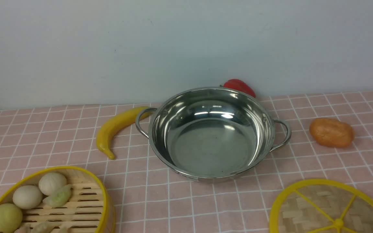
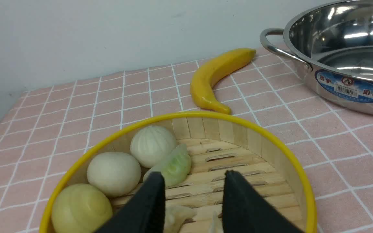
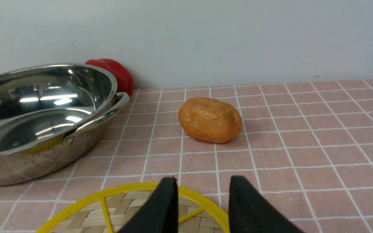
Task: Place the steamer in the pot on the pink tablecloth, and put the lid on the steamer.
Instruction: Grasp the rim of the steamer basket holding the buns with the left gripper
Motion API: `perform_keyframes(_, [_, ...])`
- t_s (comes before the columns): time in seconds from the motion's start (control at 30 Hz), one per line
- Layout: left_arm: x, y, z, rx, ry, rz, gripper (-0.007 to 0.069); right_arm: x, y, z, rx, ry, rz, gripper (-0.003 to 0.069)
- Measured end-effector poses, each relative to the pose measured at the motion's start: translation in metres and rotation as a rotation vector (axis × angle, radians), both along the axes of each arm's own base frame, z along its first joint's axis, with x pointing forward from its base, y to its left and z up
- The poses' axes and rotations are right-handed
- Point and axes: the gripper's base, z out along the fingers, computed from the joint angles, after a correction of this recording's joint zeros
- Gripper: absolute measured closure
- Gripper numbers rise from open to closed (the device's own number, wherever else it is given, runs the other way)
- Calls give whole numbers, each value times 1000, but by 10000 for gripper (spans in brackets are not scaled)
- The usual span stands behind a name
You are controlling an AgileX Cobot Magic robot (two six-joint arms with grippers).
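The steamer [image 1: 83,207], a yellow-rimmed bamboo basket with pale buns [image 2: 113,173] and dumplings, sits at the front left of the pink tablecloth [image 1: 173,200]. In the left wrist view my left gripper [image 2: 193,173] hangs open well above the table, with nothing between its fingers. The steel pot [image 1: 210,145] stands empty in the middle. The lid [image 1: 316,207], a woven disc with yellow spokes, lies flat at the front right. My right gripper [image 3: 202,178] is open high up on the near side of the lid. Neither gripper shows in the front view.
A yellow banana [image 1: 115,127] lies just left of the pot's left handle. A red pepper [image 1: 240,85] sits behind the pot against the pale wall. An orange potato-like lump [image 1: 331,132] rests to the pot's right.
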Motion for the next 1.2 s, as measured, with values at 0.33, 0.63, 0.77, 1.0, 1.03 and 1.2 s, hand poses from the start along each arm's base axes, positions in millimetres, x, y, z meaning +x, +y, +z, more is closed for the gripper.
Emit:
perform_keyframes(0.33, [0, 0, 0, 0, 0, 0, 382, 0, 0, 0, 0, 0, 0, 416])
perform_keyframes(0.63, [0, 0, 0, 0, 0, 0, 382, 0, 0, 0, 0, 0, 0, 416])
perform_keyframes(0.77, [0, 0, 0, 0, 0, 0, 382, 0, 0, 0, 0, 0, 0, 416])
perform_keyframes(1.0, [0, 0, 0, 0, 0, 0, 382, 0, 0, 0, 0, 0, 0, 416])
perform_keyframes(1.03, [0, 0, 0, 0, 0, 0, 382, 0, 0, 0, 0, 0, 0, 416])
perform_keyframes(1.2, [1, -2, 6, -135, -56, 6, 382, 0, 0, 0, 0, 0, 0, 416])
